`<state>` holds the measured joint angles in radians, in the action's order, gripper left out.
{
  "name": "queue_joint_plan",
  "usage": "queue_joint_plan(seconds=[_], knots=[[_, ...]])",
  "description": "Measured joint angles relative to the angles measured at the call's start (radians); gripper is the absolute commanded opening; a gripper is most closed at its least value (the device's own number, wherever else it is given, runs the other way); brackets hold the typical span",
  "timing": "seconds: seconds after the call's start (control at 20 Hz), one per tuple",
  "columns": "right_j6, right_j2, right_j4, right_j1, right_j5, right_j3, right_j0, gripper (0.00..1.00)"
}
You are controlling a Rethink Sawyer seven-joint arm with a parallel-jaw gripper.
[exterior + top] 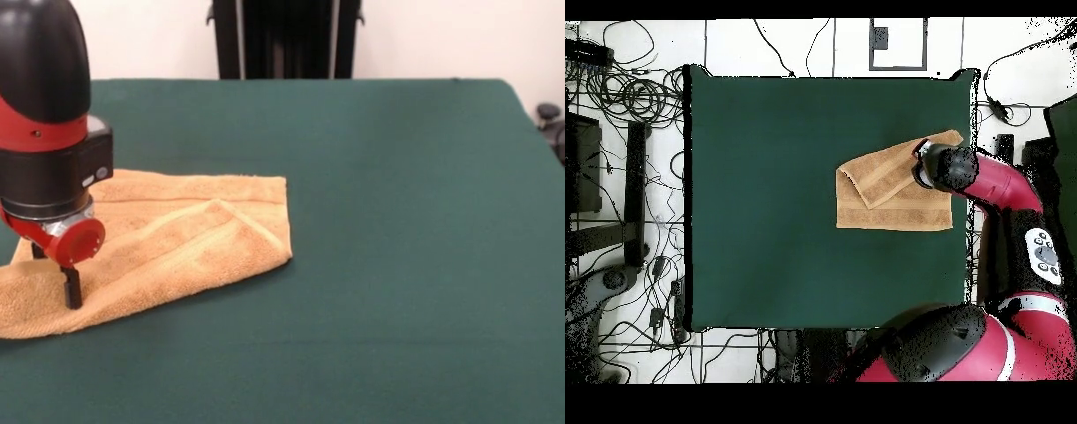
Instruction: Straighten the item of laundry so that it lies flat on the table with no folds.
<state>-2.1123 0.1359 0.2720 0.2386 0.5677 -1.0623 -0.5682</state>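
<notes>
The golden-tan towel lies at the left of the green table, with one part folded diagonally over the rest, making a raised ridge. My gripper is down on the towel's near left part, and its two black fingers stand apart, astride the cloth edge. The tip of the farther finger is hidden by the towel. In the overhead view the towel lies near the table's right edge, with the gripper over its upper right corner.
The robot's pedestal stands behind the table's far edge. The arm reaches in from the table's right side in the overhead view. Cables and stands lie on the floor around the table.
</notes>
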Motion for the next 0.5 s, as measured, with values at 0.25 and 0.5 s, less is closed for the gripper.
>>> queue_joint_plan(seconds=[0.25, 0.5], knots=[[0.000, 0.004, -0.025, -0.004, 0.014, 0.004, -0.007, 1.00], [0.000, 0.004, -0.064, -0.009, 0.041, 0.009, -0.010, 1.00]])
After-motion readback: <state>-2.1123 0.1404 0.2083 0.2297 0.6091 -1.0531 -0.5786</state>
